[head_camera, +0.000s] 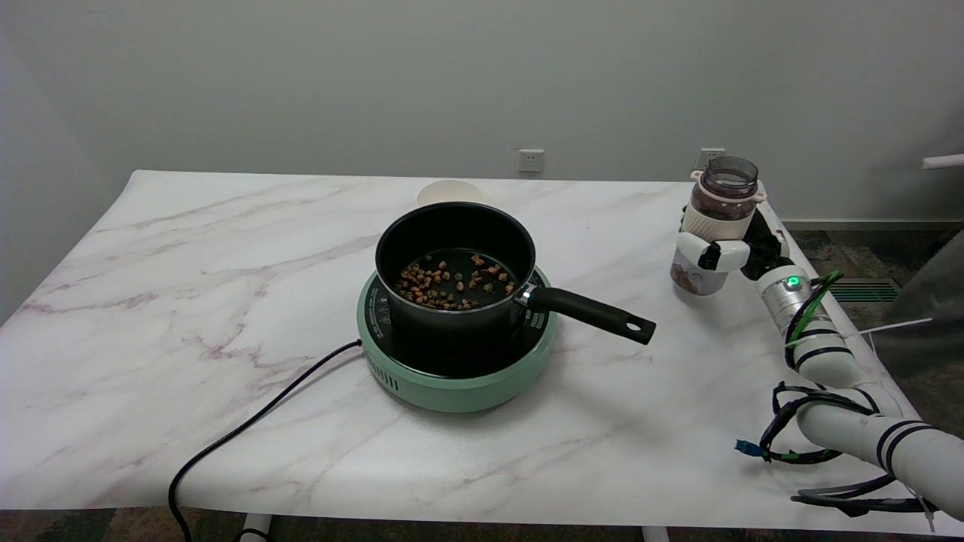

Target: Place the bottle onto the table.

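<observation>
A clear open-mouthed bottle (715, 218) with brownish contents stands upright at the right side of the marble table (188, 286), its base at or just above the tabletop; contact cannot be told. My right hand (727, 245) grips it around the middle, white fingers wrapped across its front. The arm reaches in from the lower right.
A black saucepan (452, 263) holding brown pieces sits on a green hob (452, 376) at the table's centre, its handle (595, 312) pointing toward the bottle. A black cable (248, 429) runs off the front edge. A pale lid-like disc (449, 193) lies behind the pan.
</observation>
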